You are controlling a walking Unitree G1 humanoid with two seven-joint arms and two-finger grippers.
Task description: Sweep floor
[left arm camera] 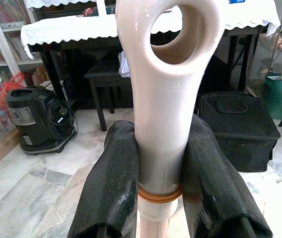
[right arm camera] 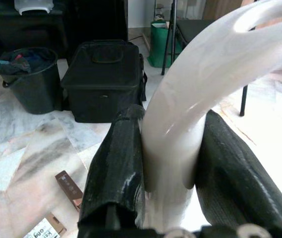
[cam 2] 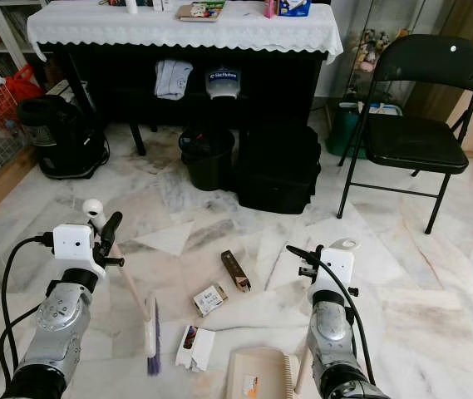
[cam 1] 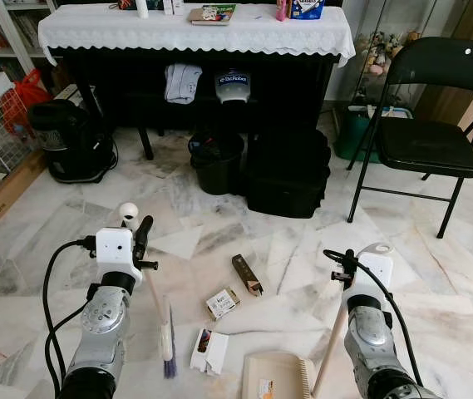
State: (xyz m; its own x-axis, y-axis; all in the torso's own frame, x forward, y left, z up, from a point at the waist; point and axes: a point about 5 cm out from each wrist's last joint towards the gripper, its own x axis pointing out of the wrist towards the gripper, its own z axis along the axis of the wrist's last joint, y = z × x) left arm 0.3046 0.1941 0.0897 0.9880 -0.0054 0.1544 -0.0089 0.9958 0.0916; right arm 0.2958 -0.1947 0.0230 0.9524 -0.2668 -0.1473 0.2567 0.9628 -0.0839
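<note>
Dustpan (cam 1: 276, 376) sits nearest, flat on the marble floor (cam 1: 436, 274) btwn the two arms, its long pale handle rising to the right gripper (cam 1: 342, 268), whose jaws are clamped on the looped top (right wrist view shows both fingers (right arm camera: 116, 168) pressing the white grip). Left gripper (cam 1: 142, 237) is likewise clamped on the broom handle (cam 1: 155, 295) just below its hanging hole; broom head (cam 1: 168, 341) w/ purple bristles touches the floor near-left of the pan.

Litter: white carton (cam 1: 209, 352) just left of the pan, small printed box (cam 1: 222, 302) a bit farther, brown box (cam 1: 247, 274) farther still, all w/in a short sweep of the pan mouth.

Step in hand, as I judge it: draw the debris toward the pan. To do it well: keep pan lip flat on the tile & steady w/ the right arm, swing the bristles round to the far side of the brown box, then pull near-ward in short low strokes so the boxes slide rather than tip or skid past. Start w/ the farthest piece, gather the rest on the way.

Room: open floor left & right of the litter, good for swings. Far side is tighter – black bin (cam 1: 216, 162) & black case (cam 1: 288, 173) under the clothed table (cam 1: 194, 33), vacuum (cam 1: 71, 141) far-left, folding chair (cam 1: 427, 137) far-right. Keep broom top clear of those
</note>
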